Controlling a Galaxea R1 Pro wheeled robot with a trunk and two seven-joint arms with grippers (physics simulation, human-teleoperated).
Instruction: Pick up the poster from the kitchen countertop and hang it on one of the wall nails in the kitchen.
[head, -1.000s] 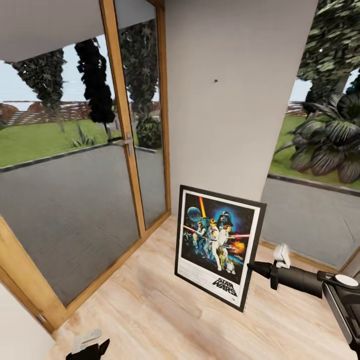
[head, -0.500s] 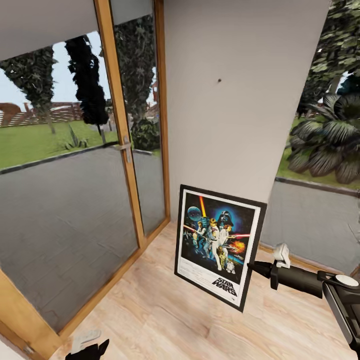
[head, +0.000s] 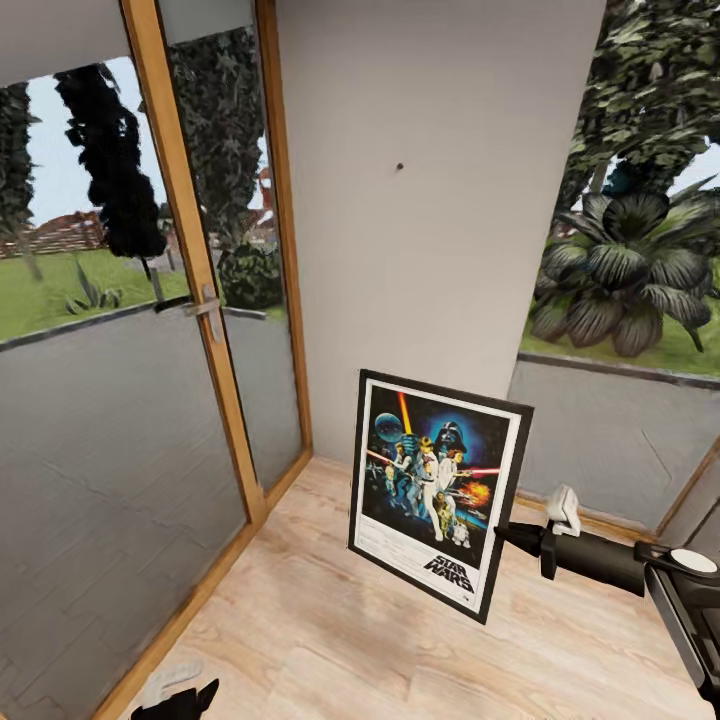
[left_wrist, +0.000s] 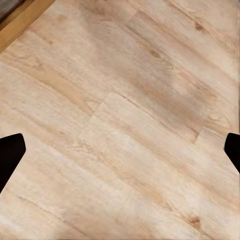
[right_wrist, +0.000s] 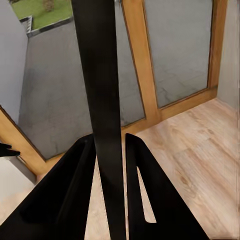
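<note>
Head view shows the right gripper (head: 508, 535) clamped on the right edge of the poster (head: 437, 489), held well below the wall nail (head: 399, 167), a thin, stiff, light panel best pinched by its frame edge, while the left gripper (left_wrist: 120, 150) hangs spread

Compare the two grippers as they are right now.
The right gripper is shut on the poster, clamping its right edge and holding it upright above the floor; the left gripper is open and holds nothing. The right gripper reaches out in front of the wall; the left gripper hangs low over the wood floor. Both have dark fingers.
</note>
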